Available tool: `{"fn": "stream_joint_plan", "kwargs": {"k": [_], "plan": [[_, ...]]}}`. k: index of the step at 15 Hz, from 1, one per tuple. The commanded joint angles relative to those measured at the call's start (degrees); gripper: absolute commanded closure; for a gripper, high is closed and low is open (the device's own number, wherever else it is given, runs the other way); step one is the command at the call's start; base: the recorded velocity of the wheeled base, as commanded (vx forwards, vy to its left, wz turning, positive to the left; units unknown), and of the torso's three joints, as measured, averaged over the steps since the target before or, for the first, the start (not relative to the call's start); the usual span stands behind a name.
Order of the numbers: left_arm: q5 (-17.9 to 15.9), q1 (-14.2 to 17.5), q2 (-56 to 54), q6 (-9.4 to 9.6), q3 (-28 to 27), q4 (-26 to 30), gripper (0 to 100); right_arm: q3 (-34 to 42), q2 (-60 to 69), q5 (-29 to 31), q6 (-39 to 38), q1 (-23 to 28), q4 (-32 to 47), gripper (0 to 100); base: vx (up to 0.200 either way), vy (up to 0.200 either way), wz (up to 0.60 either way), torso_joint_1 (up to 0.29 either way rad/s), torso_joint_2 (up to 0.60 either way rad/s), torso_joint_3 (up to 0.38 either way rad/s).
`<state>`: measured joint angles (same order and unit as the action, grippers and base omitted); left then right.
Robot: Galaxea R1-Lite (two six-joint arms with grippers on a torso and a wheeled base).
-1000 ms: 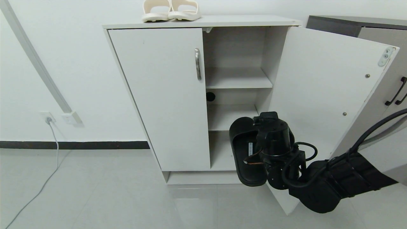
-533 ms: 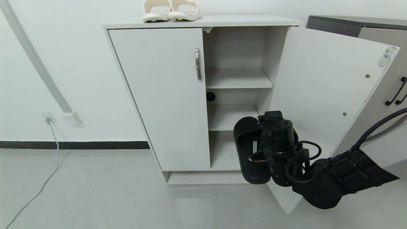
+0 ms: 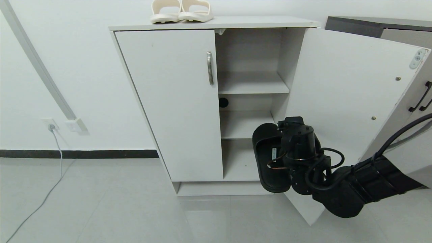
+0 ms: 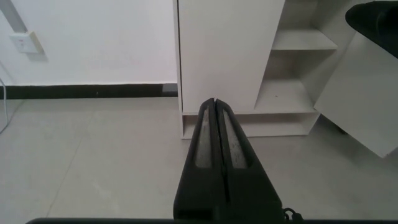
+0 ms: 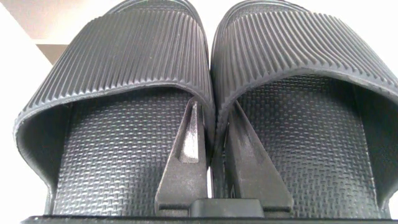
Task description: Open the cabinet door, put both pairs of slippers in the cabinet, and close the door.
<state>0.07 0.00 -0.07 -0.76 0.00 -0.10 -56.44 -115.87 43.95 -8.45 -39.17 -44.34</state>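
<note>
The white cabinet (image 3: 162, 101) stands with its right door (image 3: 341, 101) swung wide and its left door shut. My right gripper (image 5: 211, 152) is shut on the pair of black slippers (image 3: 270, 157), one finger inside each slipper, pinching their inner edges together. In the head view the black pair hangs insole-outward in front of the lowest compartments on the open side. A cream pair of slippers (image 3: 181, 10) lies on the cabinet top. My left gripper (image 4: 214, 130) is shut on nothing, low over the floor, facing the cabinet.
A grey cabinet (image 3: 398, 50) stands right behind the open door. Three bare shelves (image 3: 251, 82) show inside the open half. A wall socket with a cable (image 3: 50, 127) sits at the left; open tiled floor lies before the cabinet.
My right gripper has carried the black slippers a little to the right. The open door has swung somewhat wider.
</note>
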Motion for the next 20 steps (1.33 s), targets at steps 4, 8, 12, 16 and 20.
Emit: {"fn": "stream_joint_plan", "kwargs": {"k": [4, 8, 12, 16, 20], "plan": [[0.01, 0.00, 0.07, -0.04, 0.00, 0.01, 100, 0.02, 0.12, -0.09, 0.10, 0.06, -0.05, 100, 0.000, 0.000, 0.00, 0.000, 0.00, 0.000], [0.01, 0.00, 0.07, 0.05, 0.00, 0.01, 100, 3.09, 0.56, -8.18, 0.54, -5.83, -5.76, 100, 0.000, 0.000, 0.00, 0.000, 0.00, 0.000], [0.01, 0.00, 0.07, 0.05, 0.00, 0.01, 100, -2.27, -6.65, -9.41, 0.71, -6.27, -6.55, 100, 0.000, 0.000, 0.00, 0.000, 0.00, 0.000], [0.01, 0.00, 0.07, 0.05, 0.00, 0.01, 100, -4.29, -9.64, -9.14, 0.54, -5.48, -7.17, 100, 0.000, 0.000, 0.00, 0.000, 0.00, 0.000], [0.01, 0.00, 0.07, 0.14, 0.00, 0.01, 100, -4.47, -9.72, -9.23, 0.01, -5.22, -7.17, 100, 0.000, 0.000, 0.00, 0.000, 0.00, 0.000]]}}
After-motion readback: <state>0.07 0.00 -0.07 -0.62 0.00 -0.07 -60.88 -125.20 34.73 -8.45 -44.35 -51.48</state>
